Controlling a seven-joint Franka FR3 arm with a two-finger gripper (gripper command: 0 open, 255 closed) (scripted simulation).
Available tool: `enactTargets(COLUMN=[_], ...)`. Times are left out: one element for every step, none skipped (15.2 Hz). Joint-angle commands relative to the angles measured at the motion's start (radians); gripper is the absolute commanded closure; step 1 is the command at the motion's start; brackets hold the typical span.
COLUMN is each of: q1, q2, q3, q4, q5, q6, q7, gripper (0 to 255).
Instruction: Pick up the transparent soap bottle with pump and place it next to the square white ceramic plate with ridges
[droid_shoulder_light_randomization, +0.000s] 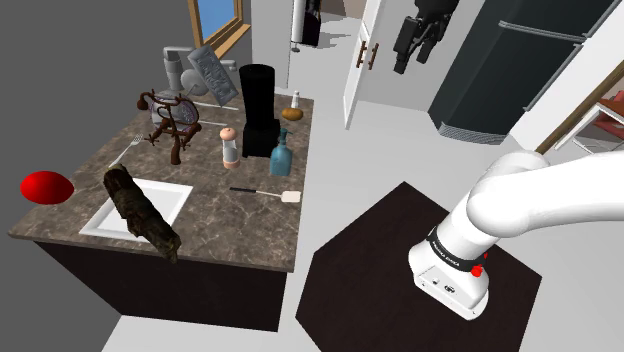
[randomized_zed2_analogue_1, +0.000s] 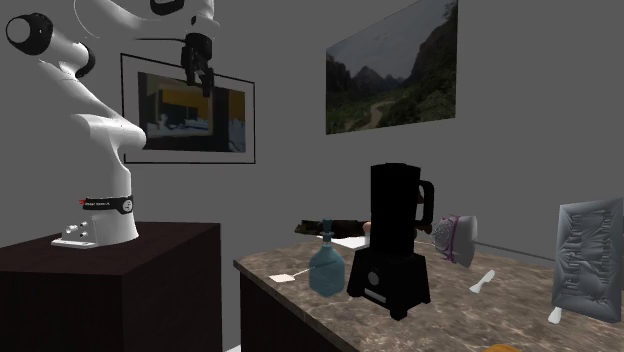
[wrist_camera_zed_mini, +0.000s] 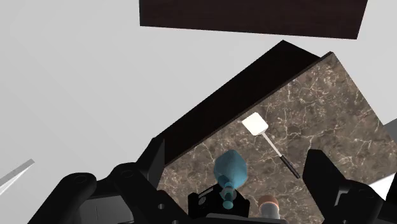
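The soap bottle (droid_shoulder_light_randomization: 282, 153) is blue-green glass with a pump top. It stands upright on the dark marble counter (droid_shoulder_light_randomization: 220, 215) beside a black blender (droid_shoulder_light_randomization: 258, 105). The bottle (randomized_zed2_analogue_1: 325, 265) stands to the left of the blender in the second exterior view. The square white plate (droid_shoulder_light_randomization: 165, 195) lies near the counter's front at the shoulder view's left, with a dark brown gnarled lump (droid_shoulder_light_randomization: 140, 210) across it. My gripper (droid_shoulder_light_randomization: 412, 62) hangs high in the air, far off the counter's side, open and holding nothing. In the wrist view the bottle (wrist_camera_zed_mini: 230, 168) shows far beyond the gripper (wrist_camera_zed_mini: 238, 184), between the spread fingers.
A white-headed spatula (droid_shoulder_light_randomization: 268, 192) lies between bottle and plate. A grinder (droid_shoulder_light_randomization: 230, 147) stands next to the bottle. A red object (droid_shoulder_light_randomization: 45, 186), a fork (droid_shoulder_light_randomization: 125, 150) and a brown ornament (droid_shoulder_light_randomization: 170, 120) sit farther along. A dark fridge (droid_shoulder_light_randomization: 520, 60) stands behind the arm's stand (droid_shoulder_light_randomization: 420, 270).
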Motion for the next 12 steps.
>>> enactTargets(q1=[0.0, 0.0, 0.0, 0.0, 0.0, -0.001, -0.001, -0.001, -0.002, -0.002, -0.003, -0.003], q2=[0.0, 0.018, 0.038, 0.059, 0.081, 0.105, 0.13, 0.156, 0.183, 0.212, 0.241, 0.271], q3=[0.0, -0.001, -0.001, -0.002, -0.003, -0.003, -0.003, -0.003, -0.004, -0.004, -0.004, -0.004], q4=[0.0, -0.015, -0.029, -0.041, -0.052, -0.062, -0.07, -0.076, -0.081, -0.085, -0.087, -0.088], q5=[0.0, 0.0, -0.001, -0.001, -0.002, -0.003, -0.003, -0.004, -0.005, -0.006, -0.007, -0.008], q6=[0.0, 0.035, 0.07, 0.105, 0.14, 0.175, 0.209, 0.244, 0.278, 0.311, 0.345, 0.377], q7=[0.0, 0.001, 0.002, 0.002, 0.003, 0.004, 0.005, 0.006, 0.007, 0.008, 0.009, 0.01], gripper=[0, 0, 0, 0, 0, 0, 0, 0, 0, 0, 0, 0])
